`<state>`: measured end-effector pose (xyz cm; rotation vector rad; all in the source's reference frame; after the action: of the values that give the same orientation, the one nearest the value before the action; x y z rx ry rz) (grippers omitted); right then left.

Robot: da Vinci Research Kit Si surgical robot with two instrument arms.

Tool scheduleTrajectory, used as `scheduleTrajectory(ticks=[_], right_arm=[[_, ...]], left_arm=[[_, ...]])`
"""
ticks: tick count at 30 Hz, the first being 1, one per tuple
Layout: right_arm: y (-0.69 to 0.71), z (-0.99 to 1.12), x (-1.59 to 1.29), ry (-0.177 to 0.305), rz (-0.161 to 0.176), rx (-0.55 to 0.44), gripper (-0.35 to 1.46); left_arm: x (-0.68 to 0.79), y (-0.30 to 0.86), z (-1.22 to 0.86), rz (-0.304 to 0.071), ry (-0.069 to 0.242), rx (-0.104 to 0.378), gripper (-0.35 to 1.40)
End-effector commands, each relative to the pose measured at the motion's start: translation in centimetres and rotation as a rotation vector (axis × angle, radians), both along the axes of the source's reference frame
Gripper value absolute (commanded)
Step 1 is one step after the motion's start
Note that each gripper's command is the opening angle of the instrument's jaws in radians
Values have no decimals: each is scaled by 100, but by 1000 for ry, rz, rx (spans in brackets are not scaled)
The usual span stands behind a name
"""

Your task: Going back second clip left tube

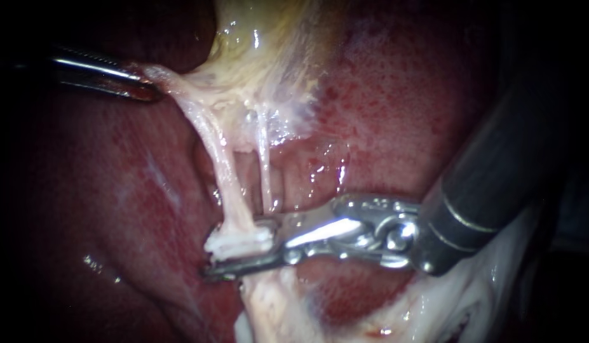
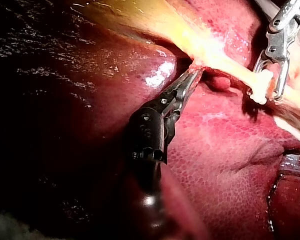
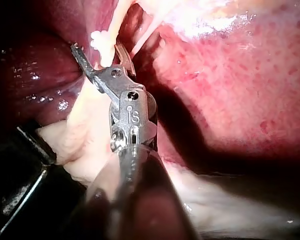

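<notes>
Clip (image 1: 243,240) sits on the left tube (image 1: 227,184). Right instrument (image 1: 234,249) hand is released but astride it, retreat not begun. Left instrument (image 1: 153,93) hand grasps pale tissue (image 1: 183,87) above that tube.

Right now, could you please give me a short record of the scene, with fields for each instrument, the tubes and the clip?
left instrument: jaws shut on the pale tissue above the tubes
right instrument: jaws open, one on either side of the left tube
left tube: stretched taut, carries the white clip
white clip: across the left tube, lying between the right instrument's jaws
right tube: thinner, no clip seen on it
liver: red surface behind the tubes
</notes>
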<state>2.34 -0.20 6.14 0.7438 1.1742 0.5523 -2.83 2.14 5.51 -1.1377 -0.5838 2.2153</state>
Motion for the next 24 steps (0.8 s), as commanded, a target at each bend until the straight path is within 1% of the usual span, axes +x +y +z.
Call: scheduleTrajectory(ticks=[1, 3, 8, 13, 15, 20, 22, 24], right_arm=[[1, 1, -3, -2, 7, -30, 48], [3, 2, -11, -11, 26, -70, 50], [9, -5, -34, -7, 25, -125, 50], [19, -24, -67, 11, 6, -174, 50], [21, -30, -85, 24, -8, -209, 50], [25, -43, -124, 39, -20, -287, 50], [28, -48, -138, 26, -36, -319, 50], [32, -53, -149, -5, -69, -341, 50]], left_arm=[[0, 0, -1, 0, -1, 0, -35], [0, 0, -1, 0, -1, 0, -35], [2, 0, -1, 1, -1, 0, -35], [4, 0, -2, 2, -2, 1, -35], [4, 0, -2, 2, -2, 1, -35], [4, 0, -2, 2, -2, 1, -35], [4, 0, -2, 2, -2, 1, -35], [4, 0, -1, 2, -2, 0, -35]])
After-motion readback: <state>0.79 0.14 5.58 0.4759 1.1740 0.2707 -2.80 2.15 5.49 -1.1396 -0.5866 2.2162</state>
